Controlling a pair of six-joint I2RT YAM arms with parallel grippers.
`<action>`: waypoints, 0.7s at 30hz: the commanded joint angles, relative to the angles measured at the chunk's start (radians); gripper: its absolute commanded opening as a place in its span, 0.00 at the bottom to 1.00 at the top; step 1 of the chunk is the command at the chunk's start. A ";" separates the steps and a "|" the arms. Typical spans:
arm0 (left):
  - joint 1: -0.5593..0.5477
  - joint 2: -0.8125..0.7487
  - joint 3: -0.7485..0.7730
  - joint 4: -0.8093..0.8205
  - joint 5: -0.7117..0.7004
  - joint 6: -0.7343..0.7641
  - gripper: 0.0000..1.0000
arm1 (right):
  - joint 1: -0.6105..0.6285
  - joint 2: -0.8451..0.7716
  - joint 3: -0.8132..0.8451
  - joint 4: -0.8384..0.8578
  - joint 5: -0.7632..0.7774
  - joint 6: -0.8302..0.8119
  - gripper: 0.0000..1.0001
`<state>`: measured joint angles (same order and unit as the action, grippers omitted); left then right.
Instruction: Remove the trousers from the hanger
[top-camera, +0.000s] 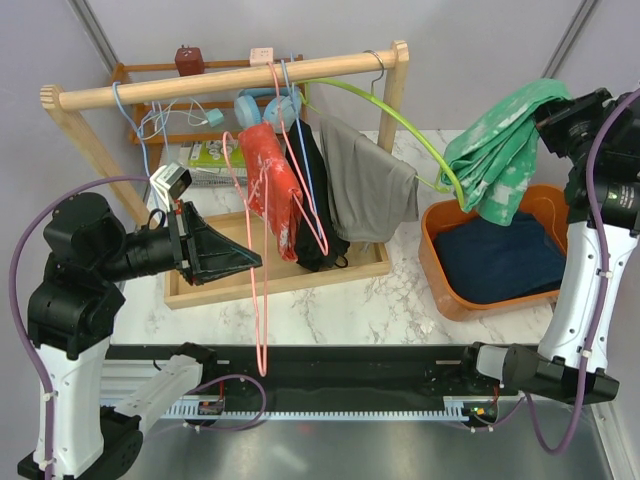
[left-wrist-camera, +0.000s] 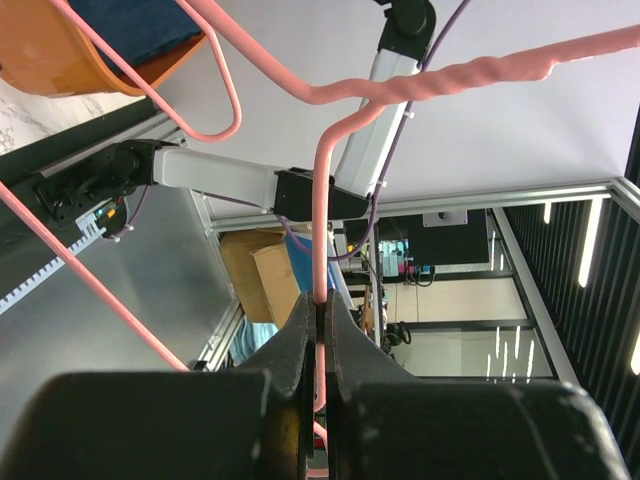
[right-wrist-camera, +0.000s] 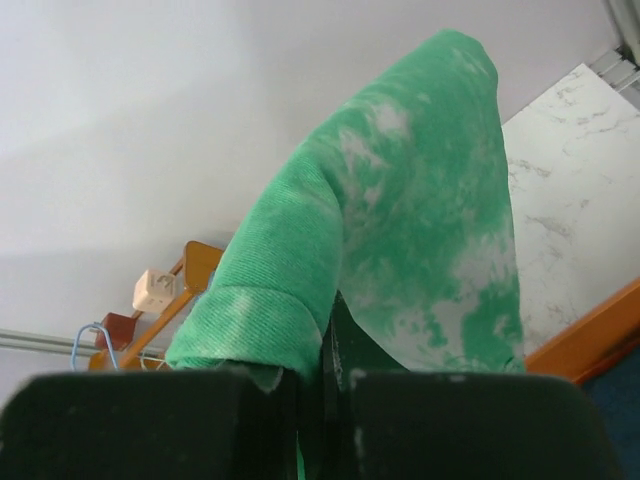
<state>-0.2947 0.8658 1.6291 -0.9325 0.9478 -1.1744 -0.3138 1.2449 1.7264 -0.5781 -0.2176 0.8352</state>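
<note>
Left gripper (left-wrist-camera: 320, 305) is clamping the pink hanger (left-wrist-camera: 322, 200). Right gripper (right-wrist-camera: 330, 335) is pinching green trousers (right-wrist-camera: 400, 220), dangling over the bin (top-camera: 452, 300) at 3 o'clock; navy trousers (top-camera: 500, 262) are lying inside.

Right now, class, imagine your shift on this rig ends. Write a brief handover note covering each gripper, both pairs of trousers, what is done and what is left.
Left gripper: shut on the pink hanger, which is off the wooden rail.
Right gripper: shut on the mint-green trousers, held up above the orange basin.
Done: the navy trousers lie in the basin.
Left: probably lower the mint-green pair into the basin and let go. The lime-green hanger ends close to the cloth, so check it is free first.
</note>
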 joint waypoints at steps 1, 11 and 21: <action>-0.001 -0.004 0.002 0.041 0.060 0.024 0.02 | -0.004 0.002 0.231 -0.021 0.055 -0.085 0.00; -0.001 -0.011 -0.009 0.035 0.088 0.012 0.02 | -0.004 -0.116 0.169 -0.190 0.165 -0.185 0.00; 0.000 -0.036 -0.041 0.027 0.101 -0.007 0.02 | -0.004 -0.274 -0.142 -0.190 0.173 -0.079 0.00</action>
<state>-0.2947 0.8486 1.5978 -0.9333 0.9974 -1.1751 -0.3138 1.0218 1.6577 -0.8711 -0.0696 0.6849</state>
